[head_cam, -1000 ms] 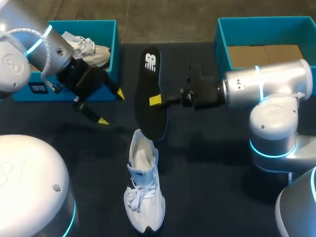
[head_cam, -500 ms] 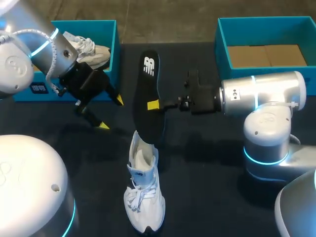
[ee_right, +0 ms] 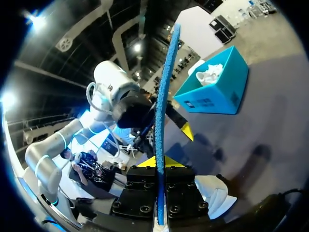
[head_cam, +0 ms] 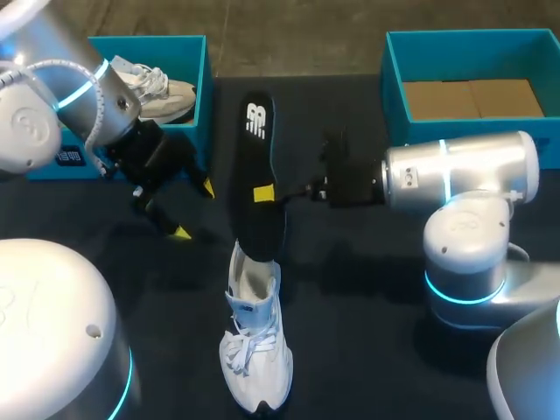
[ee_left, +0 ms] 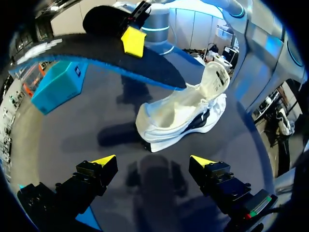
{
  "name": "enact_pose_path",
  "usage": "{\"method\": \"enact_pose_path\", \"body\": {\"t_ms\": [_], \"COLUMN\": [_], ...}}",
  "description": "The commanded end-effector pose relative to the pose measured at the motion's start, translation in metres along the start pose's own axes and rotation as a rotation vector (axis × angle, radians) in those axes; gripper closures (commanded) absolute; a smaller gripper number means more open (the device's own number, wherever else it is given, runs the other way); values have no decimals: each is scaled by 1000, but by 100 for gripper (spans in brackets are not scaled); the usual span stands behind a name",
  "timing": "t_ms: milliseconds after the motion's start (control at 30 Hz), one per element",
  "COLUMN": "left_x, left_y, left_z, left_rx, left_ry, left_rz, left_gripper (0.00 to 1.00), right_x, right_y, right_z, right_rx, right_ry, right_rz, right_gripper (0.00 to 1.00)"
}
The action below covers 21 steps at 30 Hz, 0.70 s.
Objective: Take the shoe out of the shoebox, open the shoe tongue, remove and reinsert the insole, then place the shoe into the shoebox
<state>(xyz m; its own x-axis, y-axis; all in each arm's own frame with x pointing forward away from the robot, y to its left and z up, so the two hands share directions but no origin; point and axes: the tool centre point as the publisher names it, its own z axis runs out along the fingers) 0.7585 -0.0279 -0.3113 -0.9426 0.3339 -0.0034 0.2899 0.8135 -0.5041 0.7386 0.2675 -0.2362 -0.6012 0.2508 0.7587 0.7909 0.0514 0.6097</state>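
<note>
Head view: the shoe is seen out on the worktop, and the insole is already removed. Reinsertion and boxing are judged to remain. The insole is held over the shoe's heel, clamped by the right hand. Beyond the shoe, the left shoebox holds a second shoe. In the right shoebox only a cardboard floor is seen.

Left wrist view: the left hand is spread wide, nothing gripped, short of the shoe.

Right wrist view: the insole is seen edge-on, pinched between both fingers.
</note>
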Motion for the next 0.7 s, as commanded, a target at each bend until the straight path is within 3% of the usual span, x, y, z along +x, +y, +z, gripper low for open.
{"method": "enact_pose_path", "body": {"t_ms": [33, 633, 700], "left_x": [4, 9, 10], "left_y": [3, 2, 1], "left_z": [8, 12, 20], "left_rx": [-1, -10, -40], "left_ry": [3, 11, -5], "left_rz": [-24, -31, -62], "left_gripper": [0, 0, 0], "right_x": [0, 1, -4], "right_y": [-4, -6, -8], "right_z": [10, 15, 18], "right_rx": [-23, -34, -14], "right_ry": [-5, -4, -13], "right_rz": [-16, -47, -56], "right_gripper": [100, 100, 100]}}
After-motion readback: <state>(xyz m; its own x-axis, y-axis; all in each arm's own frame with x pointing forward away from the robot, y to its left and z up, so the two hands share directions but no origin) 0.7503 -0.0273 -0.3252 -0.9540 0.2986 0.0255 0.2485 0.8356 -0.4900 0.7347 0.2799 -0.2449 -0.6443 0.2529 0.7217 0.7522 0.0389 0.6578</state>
